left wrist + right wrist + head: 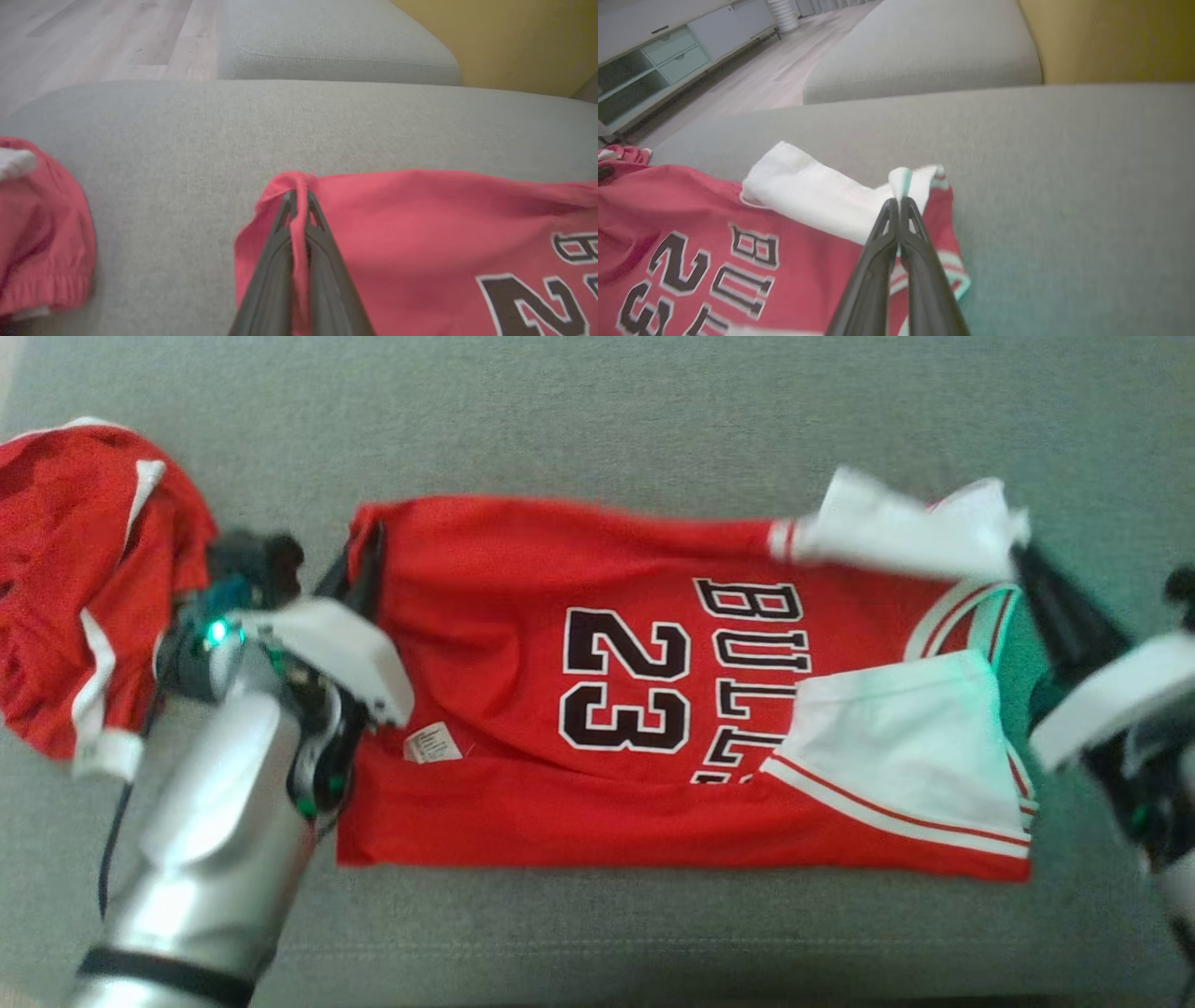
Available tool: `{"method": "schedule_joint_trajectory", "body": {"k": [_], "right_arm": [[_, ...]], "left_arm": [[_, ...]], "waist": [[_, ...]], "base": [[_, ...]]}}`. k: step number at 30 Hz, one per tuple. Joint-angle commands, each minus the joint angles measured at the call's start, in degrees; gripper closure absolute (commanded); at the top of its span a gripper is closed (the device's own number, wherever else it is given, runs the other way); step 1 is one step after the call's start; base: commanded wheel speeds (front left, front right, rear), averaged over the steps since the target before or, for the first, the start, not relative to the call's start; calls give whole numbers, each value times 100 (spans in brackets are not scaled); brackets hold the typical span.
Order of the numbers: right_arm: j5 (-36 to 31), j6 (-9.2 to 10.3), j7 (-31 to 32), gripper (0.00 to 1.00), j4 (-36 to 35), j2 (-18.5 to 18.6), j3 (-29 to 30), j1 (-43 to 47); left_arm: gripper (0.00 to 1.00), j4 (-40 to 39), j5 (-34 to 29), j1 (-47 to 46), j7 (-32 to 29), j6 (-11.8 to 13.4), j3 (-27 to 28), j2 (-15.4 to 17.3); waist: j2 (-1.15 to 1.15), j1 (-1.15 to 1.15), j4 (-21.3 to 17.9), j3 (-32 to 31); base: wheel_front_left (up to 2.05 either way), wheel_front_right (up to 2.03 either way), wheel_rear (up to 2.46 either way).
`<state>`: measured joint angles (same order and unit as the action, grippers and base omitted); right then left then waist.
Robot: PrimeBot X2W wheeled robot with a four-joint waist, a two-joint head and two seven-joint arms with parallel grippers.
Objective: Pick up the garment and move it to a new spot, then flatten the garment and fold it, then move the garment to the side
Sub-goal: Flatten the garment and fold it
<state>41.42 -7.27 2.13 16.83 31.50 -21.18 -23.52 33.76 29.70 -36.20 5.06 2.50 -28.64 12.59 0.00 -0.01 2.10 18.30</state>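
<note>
Head view shows me the jersey (504,644) partly folded on the couch (653,411); left gripper (299,198) pinches its hem corner, right gripper (899,203) clamps a shoulder.

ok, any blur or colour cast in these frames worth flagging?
Head view: soft overall, jersey edges smeared; green-teal cast on its end by the right gripper. Left wrist view: jersey washed pink, fingers blurred near the lens. Right wrist view: teal tint on the jersey at the fingertips, numerals smeared lower left.
</note>
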Motion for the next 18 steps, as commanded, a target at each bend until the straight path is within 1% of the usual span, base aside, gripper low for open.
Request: {"method": "schedule_joint_trajectory", "body": {"k": [1,5,7,10,13,14,18], "right_arm": [[37,-22,51,100,-318,-52,119,341],[-8,-22,182,100,-611,-315,435,980],[-73,-22,227,100,-764,-435,616,1241],[-198,-22,315,100,-1020,-638,879,1587],[-340,-22,409,100,-1261,-851,1136,1902],[-340,-22,409,100,-1261,-851,1136,1902],[-496,-22,572,100,-1534,-1115,1405,2311]], "left_arm": [[100,-407,47,122,17,91,243,295],[100,-986,163,720,18,200,299,437],[100,-1229,94,970,-18,302,262,563],[100,-1554,123,1295,-42,433,298,663],[100,-1823,178,1566,-50,545,359,742],[100,-1823,178,1566,-50,545,359,742],[100,-2119,286,1907,-115,683,421,791]], "waist": [[0,1,-79,-41],[0,1,-160,-55],[0,1,-191,-52],[0,1,-223,-51],[0,1,-239,-67],[0,1,-239,-67],[0,1,-248,-112]], "base": [[0,0,0],[0,0,0],[0,0,0],[0,0,0],[0,0,0],[0,0,0],[0,0,0]]}}
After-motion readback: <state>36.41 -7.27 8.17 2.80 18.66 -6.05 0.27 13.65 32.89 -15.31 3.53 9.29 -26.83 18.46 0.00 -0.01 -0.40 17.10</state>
